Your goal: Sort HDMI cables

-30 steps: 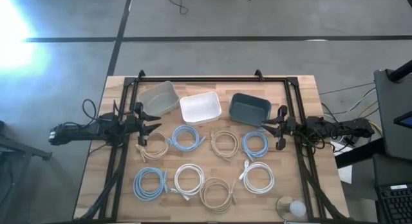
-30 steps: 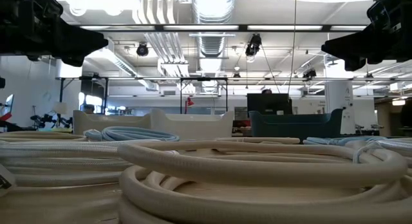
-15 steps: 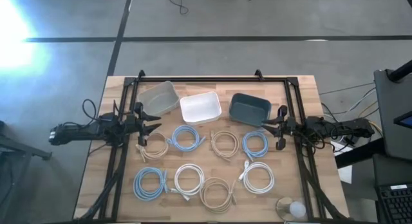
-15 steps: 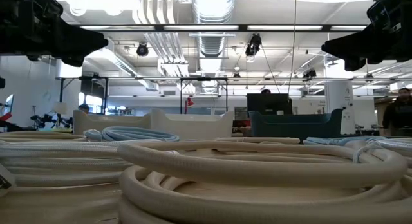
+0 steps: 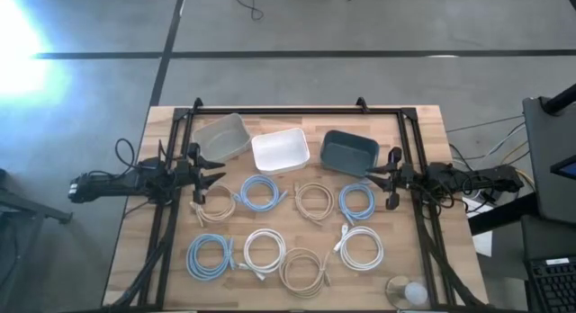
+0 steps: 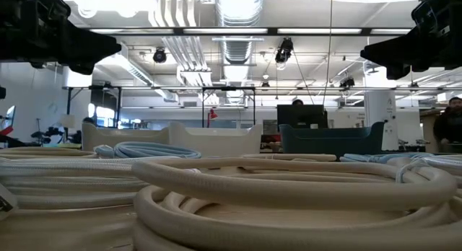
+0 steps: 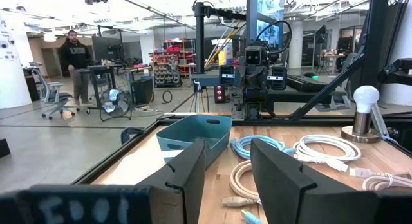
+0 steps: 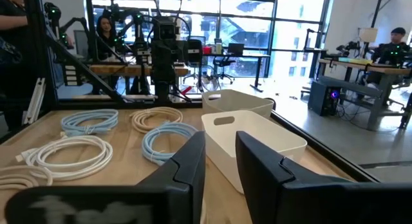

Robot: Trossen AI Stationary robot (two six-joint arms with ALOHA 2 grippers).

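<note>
Several coiled HDMI cables lie flat on the wooden table in two rows. Light blue coils, beige coils and white coils all rest apart from the grippers. My left gripper hovers open at the table's left edge, beside the left-most beige coil. My right gripper hovers open at the right edge, beside a light blue coil. Both are raised above the table in the low view.
Three bins stand along the far side: a light grey one, a white one and a dark blue-grey one. A light bulb on a round base sits at the near right corner. A black frame borders the table. People show in the room behind.
</note>
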